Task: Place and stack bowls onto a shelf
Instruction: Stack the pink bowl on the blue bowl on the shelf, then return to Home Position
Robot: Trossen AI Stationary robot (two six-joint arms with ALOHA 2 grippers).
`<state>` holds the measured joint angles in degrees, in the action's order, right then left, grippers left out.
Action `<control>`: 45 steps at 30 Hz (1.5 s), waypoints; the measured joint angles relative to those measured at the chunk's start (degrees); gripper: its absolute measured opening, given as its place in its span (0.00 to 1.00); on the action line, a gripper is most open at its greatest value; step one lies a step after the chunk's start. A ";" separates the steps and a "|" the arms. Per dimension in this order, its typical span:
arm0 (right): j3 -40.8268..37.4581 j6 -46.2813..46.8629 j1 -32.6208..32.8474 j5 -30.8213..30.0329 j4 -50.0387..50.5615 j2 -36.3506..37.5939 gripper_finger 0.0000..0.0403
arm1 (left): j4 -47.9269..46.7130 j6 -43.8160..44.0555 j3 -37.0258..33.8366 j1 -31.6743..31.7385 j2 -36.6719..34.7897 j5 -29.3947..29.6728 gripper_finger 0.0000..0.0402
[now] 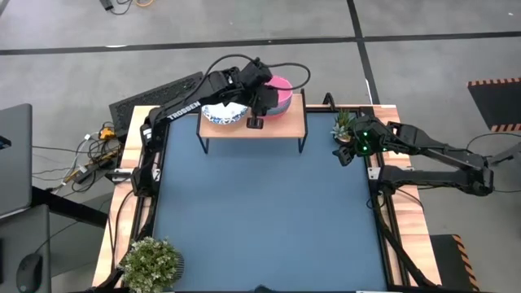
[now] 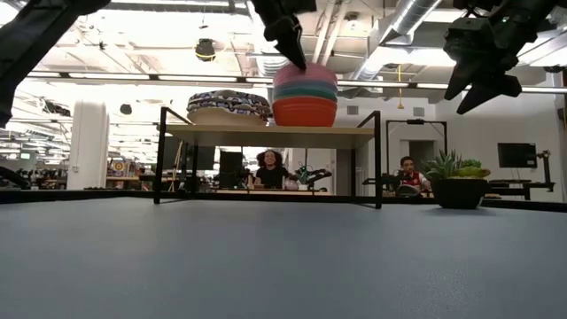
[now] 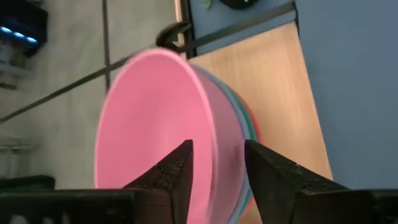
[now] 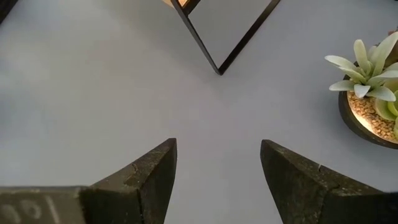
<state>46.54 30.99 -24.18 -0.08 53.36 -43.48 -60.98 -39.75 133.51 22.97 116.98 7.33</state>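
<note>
The shelf (image 1: 277,126) stands at the table's far edge, its wooden top (image 2: 266,133) on black legs. On its left part sit the white bowls with blue lattice rims (image 1: 221,114) (image 2: 229,106), nested. On its right part is a nested stack of plain bowls with the pink bowl (image 1: 282,88) (image 2: 306,75) on top and a red one (image 2: 306,112) at the bottom. My left gripper (image 1: 259,106) (image 3: 217,149) is open above the pink bowl's near rim. My right gripper (image 1: 346,152) (image 4: 217,146) hangs open over the table's right side, holding nothing. My left gripper stands astride the pink bowl's rim (image 3: 233,155), one finger (image 3: 180,168) inside the bowl and one (image 3: 267,174) outside, coming from above and pointing down. A gap shows beside the inner finger; whether the outer finger touches the wall I cannot tell. The bowl rests nested in the stack.
A potted succulent (image 1: 342,122) (image 4: 370,99) stands right of the shelf, close to my right gripper. A bushy plant (image 1: 151,262) sits at the near left corner. A keyboard (image 1: 151,98) lies beyond the table's far left. People (image 2: 266,168) sit in the room behind.
</note>
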 joint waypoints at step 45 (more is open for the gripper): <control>-15.07 -16.46 -2.40 14.03 -28.76 43.35 0.64 | 69.43 50.96 -99.71 -37.19 -80.62 13.20 0.34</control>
<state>31.48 14.53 -26.58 13.95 24.60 -0.14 8.45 11.21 33.80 -14.23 36.36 20.53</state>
